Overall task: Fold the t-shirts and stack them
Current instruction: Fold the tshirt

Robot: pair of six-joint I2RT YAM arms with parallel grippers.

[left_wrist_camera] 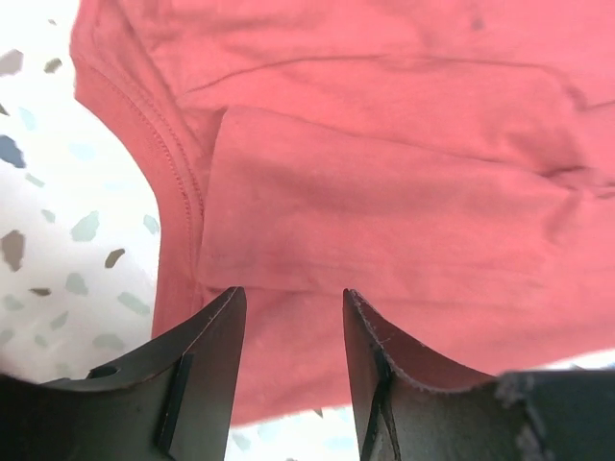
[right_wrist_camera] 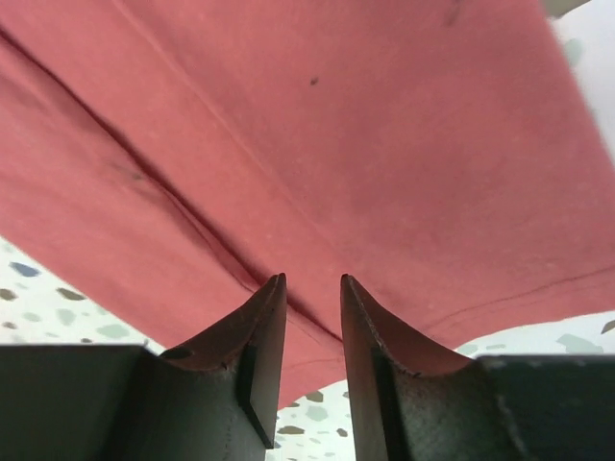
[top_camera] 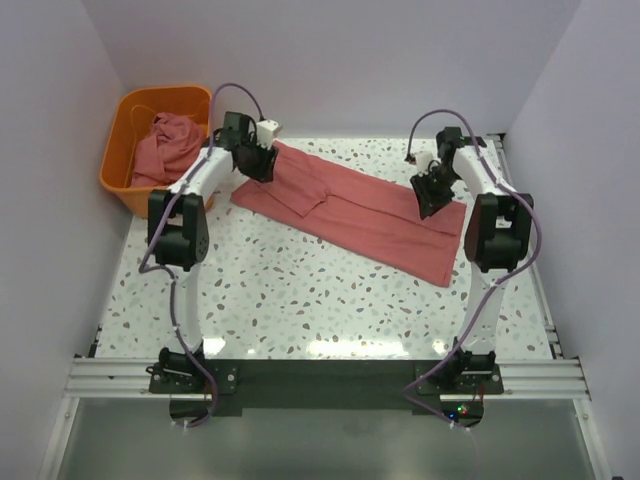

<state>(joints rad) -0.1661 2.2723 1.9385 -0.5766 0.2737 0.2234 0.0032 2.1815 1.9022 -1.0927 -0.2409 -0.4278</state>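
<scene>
A dusty red-pink t-shirt (top_camera: 355, 210) lies folded into a long strip, slanting across the far half of the table. My left gripper (top_camera: 256, 163) is open and empty over the strip's far left end, where a folded-in sleeve (left_wrist_camera: 365, 211) shows. My right gripper (top_camera: 432, 193) is open and empty over the strip's right end (right_wrist_camera: 317, 144), near its hem. Neither gripper holds cloth. A second red-pink t-shirt (top_camera: 165, 145) lies crumpled in the orange basket.
The orange plastic basket (top_camera: 118, 170) stands at the far left corner, on the speckled table (top_camera: 300, 300). White walls close in the back and both sides. A metal rail (top_camera: 320, 375) runs along the near edge by the arm bases.
</scene>
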